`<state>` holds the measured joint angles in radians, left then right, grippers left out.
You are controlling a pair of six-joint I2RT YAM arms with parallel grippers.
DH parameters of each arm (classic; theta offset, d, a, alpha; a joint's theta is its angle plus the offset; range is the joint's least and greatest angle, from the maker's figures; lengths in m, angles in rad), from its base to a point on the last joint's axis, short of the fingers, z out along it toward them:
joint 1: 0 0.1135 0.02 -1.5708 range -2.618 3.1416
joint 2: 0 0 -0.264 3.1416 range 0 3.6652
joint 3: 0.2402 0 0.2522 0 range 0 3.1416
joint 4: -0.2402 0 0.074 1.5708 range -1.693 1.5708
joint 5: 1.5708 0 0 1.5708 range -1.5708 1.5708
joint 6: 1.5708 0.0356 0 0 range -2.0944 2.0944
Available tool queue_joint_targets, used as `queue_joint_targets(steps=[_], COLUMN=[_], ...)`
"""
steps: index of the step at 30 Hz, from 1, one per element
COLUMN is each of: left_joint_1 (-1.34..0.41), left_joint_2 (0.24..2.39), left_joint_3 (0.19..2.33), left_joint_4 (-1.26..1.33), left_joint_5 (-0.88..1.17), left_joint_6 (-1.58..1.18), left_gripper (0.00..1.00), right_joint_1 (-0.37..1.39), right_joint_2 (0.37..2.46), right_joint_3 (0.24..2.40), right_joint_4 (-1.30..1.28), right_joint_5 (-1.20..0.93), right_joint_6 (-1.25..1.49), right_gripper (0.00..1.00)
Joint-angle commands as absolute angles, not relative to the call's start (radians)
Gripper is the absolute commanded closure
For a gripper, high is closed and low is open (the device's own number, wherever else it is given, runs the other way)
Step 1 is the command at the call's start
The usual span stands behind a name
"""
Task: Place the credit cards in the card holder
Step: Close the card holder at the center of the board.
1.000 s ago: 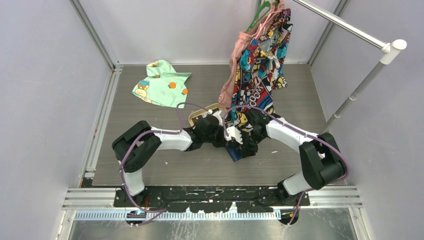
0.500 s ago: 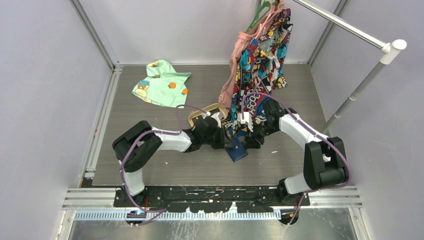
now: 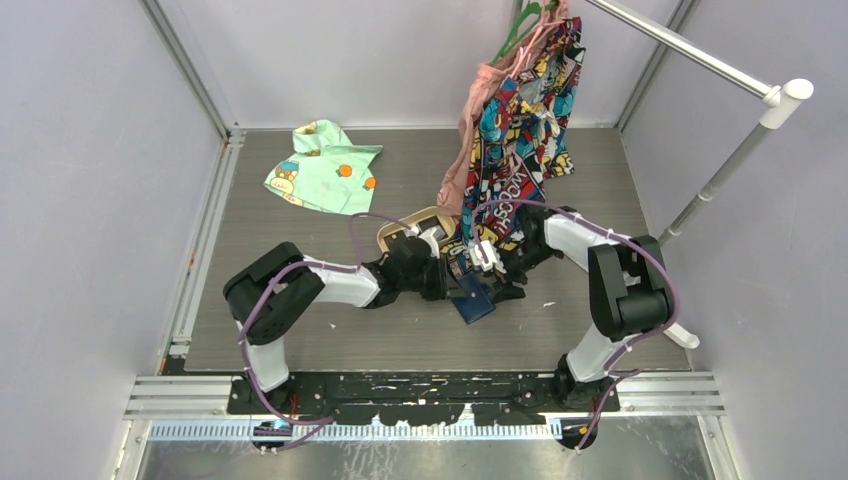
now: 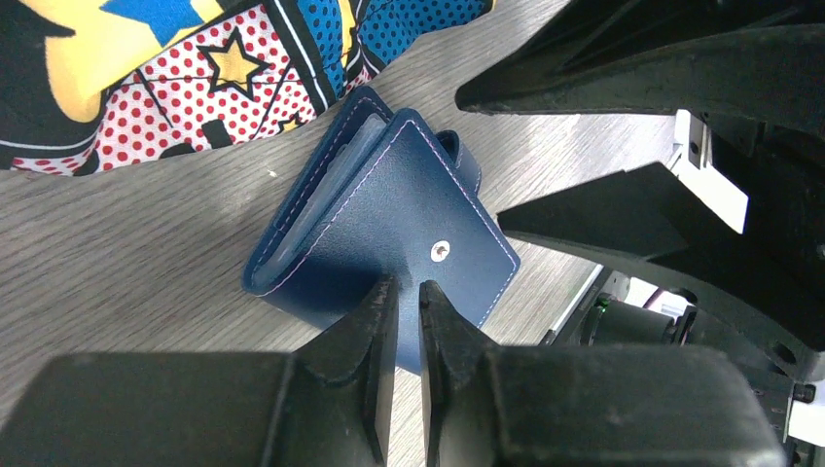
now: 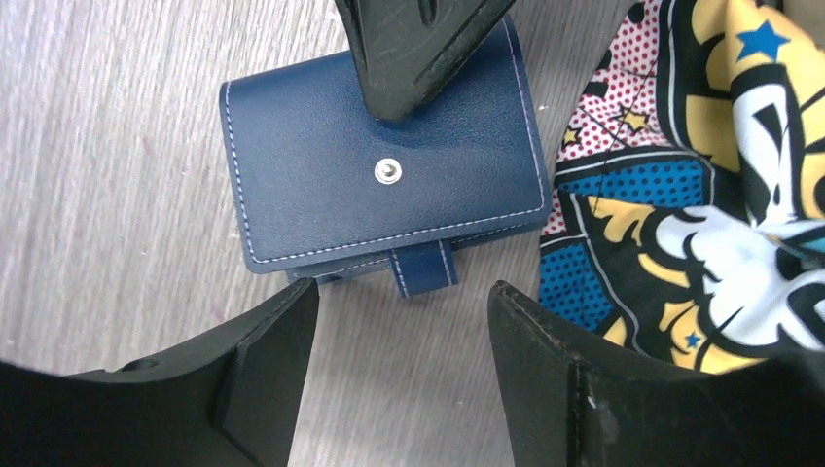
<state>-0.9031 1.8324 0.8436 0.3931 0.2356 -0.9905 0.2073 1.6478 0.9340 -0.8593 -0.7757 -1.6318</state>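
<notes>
Left fingers (image 4: 375,331), nearly closed, press their tips on the card holder (image 5: 389,185); right fingers (image 5: 263,360) gape empty beside it.

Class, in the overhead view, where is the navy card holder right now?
The card holder lies on the table near its centre, between the left gripper and right gripper, beside the hanging comic-print garment's hem.

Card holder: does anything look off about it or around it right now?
The card holder lies folded shut, its snap tab sticking out unfastened. The comic-print garment reaches the table right beside it, crowding the spot. No credit cards show in any view.
</notes>
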Motion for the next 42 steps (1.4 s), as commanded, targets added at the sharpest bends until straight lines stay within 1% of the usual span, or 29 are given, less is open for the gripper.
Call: queue_joint_targets(steps=[1, 6, 13, 19, 23, 25, 28, 32, 38, 40, 42], left_joint_1=[-0.905, -0.905, -0.905, -0.905, -0.905, -0.905, -0.905, -0.905, -0.907, -0.907, -0.907], left_joint_2=[1.810, 1.816, 1.809, 1.807, 1.798, 1.793, 1.788, 1.786, 1.801, 1.801, 1.795], left_joint_3=[0.825, 0.838, 0.834, 0.829, 0.823, 0.817, 0.811, 0.807, 0.821, 0.824, 0.828], left_joint_4=[0.352, 0.345, 0.356, 0.364, 0.373, 0.381, 0.385, 0.391, 0.378, 0.362, 0.342], left_joint_5=[0.251, 0.262, 0.274, 0.276, 0.274, 0.273, 0.276, 0.278, 0.284, 0.280, 0.275], left_joint_6=[-0.961, -0.953, -0.946, -0.948, -0.948, -0.949, -0.950, -0.950, -0.949, -0.948, -0.940], left_gripper=[0.84, 0.84, 0.83, 0.83, 0.83, 0.82, 0.81, 0.81, 0.81, 0.82, 0.83], right_joint_1=[0.215, 0.249, 0.321, 0.345, 0.356, 0.357, 0.356, 0.359, 0.375, 0.375, 0.371], right_joint_2=[1.683, 1.734, 1.737, 1.734, 1.720, 1.712, 1.715, 1.724, 1.719, 1.702, 1.675], right_joint_3=[1.016, 1.093, 1.082, 1.077, 1.052, 1.041, 1.046, 1.057, 1.077, 1.069, 1.050], right_joint_4=[-0.928, -1.022, -0.968, -0.954, -0.946, -0.932, -0.928, -0.924, -0.940, -0.918, -0.874], right_joint_5=[-0.802, -0.790, -0.712, -0.661, -0.630, -0.624, -0.613, -0.610, -0.652, -0.682, -0.695], right_joint_6=[-1.794, -1.844, -1.780, -1.732, -1.722, -1.707, -1.672, -1.653, -1.633, -1.590, -1.508], right_gripper=[0.31, 0.35, 0.41, 0.47, 0.47, 0.44, 0.43, 0.45, 0.58, 0.67, 0.71])
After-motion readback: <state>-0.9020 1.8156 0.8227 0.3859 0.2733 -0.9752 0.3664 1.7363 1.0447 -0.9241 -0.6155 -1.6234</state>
